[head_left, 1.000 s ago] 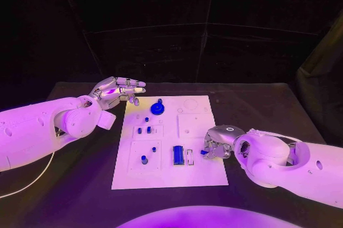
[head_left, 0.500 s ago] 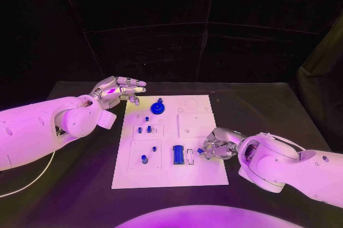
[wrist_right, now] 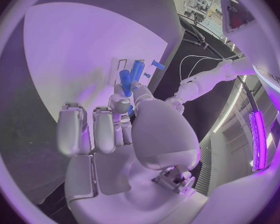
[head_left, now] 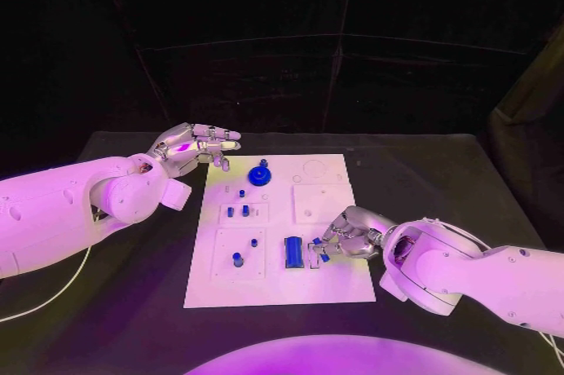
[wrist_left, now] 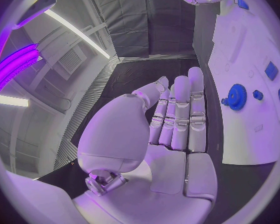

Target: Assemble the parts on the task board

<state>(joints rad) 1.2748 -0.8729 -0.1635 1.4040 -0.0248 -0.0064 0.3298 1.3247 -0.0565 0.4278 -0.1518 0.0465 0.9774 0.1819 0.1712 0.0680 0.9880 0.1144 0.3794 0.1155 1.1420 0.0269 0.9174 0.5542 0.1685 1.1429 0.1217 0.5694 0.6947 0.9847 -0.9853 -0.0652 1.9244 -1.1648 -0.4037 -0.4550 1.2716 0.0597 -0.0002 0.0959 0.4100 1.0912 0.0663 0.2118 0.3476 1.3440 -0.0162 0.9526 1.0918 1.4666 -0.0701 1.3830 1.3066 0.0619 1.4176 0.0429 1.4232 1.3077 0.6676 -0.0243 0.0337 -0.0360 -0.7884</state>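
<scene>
Right silver hand (head_left: 343, 236) shifted leftward over white task board (head_left: 329, 289), small blue peg (wrist_right: 125, 79) pinched in fingertips beside long blue block (head_left: 293, 253). Left silver hand (head_left: 194, 146) held spread, empty, off board's far corner. Peg likely dropped if tilted at slot.

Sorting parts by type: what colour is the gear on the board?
Blue. The gear shows best in the left wrist view, standing on the white task board.

My two arms are clad in smooth white rounded shells, each ending in a silver, segmented many-fingered hand, left hand (head_left: 191, 145) and right hand (head_left: 345, 236), with a thin pale cable trailing beneath my left arm (head_left: 71, 208).
</scene>
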